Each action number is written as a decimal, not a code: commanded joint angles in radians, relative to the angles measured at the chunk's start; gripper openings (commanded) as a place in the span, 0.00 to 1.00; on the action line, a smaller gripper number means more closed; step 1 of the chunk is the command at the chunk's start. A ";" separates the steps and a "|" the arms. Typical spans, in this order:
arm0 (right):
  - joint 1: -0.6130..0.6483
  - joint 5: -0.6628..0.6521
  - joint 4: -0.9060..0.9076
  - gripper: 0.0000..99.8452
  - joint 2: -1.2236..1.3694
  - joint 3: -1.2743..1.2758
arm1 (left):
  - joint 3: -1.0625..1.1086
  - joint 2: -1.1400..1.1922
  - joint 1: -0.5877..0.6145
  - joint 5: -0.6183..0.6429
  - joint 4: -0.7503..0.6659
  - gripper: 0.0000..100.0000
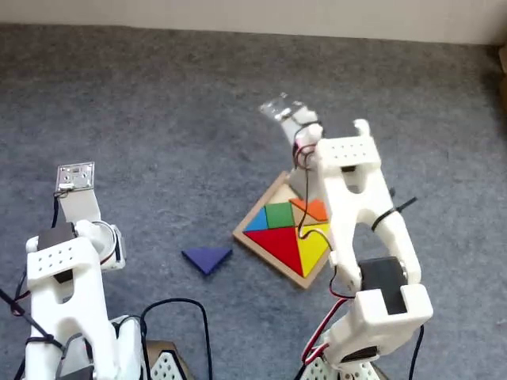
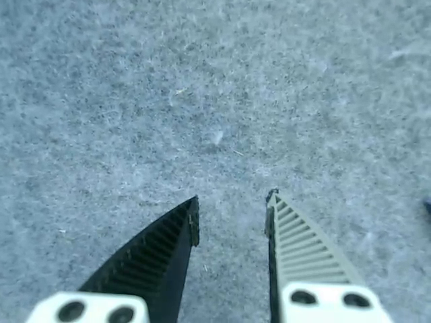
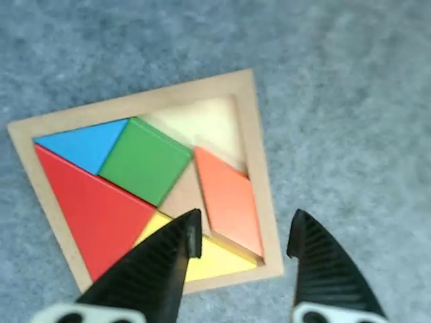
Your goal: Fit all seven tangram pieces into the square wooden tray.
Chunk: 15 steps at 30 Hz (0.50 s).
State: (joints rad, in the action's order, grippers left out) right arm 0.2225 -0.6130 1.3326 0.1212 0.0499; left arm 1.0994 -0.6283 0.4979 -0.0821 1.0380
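Observation:
The square wooden tray (image 1: 252, 237) lies on the grey carpet, right of centre. In it I see a red triangle (image 3: 94, 212), a yellow triangle (image 3: 209, 259), a green square (image 3: 145, 160), a light blue triangle (image 3: 84, 142) and an orange parallelogram (image 3: 229, 198). A pale triangular patch (image 3: 202, 122) fills one corner; whether it is a piece or bare wood, I cannot tell. A dark blue triangle (image 1: 207, 258) lies on the carpet left of the tray. My right gripper (image 3: 246, 222) hangs open above the tray's orange corner. My left gripper (image 2: 232, 202) is open over bare carpet, far left (image 1: 75, 178).
A small tan wooden triangle (image 3: 182, 196) shows between the green, yellow and orange pieces. Grey carpet (image 1: 158, 119) stretches all around. Cables (image 1: 178, 305) loop near the arm bases at the front. A pale strip (image 1: 317, 16) runs along the far edge.

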 commanded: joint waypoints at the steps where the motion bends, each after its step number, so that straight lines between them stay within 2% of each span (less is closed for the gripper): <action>1: -0.045 -0.008 0.042 0.19 -0.016 -0.107 | -0.005 -0.018 -0.013 0.006 -0.011 0.18; 7: -0.054 -0.017 0.036 0.01 -0.010 -0.047 | -0.005 -0.016 -0.013 0.006 -0.032 0.18; 10: -0.051 -0.052 0.036 0.01 -0.016 0.012 | -0.005 -0.018 -0.013 0.006 -0.032 0.18; 15: -0.047 -0.025 0.045 0.01 -0.022 0.041 | -0.010 -0.018 -0.013 0.009 -0.032 0.18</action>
State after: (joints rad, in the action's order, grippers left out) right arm 0.1811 -0.6529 1.3679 0.1212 0.0944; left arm 1.0994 -0.6283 0.4979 -0.0821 1.0180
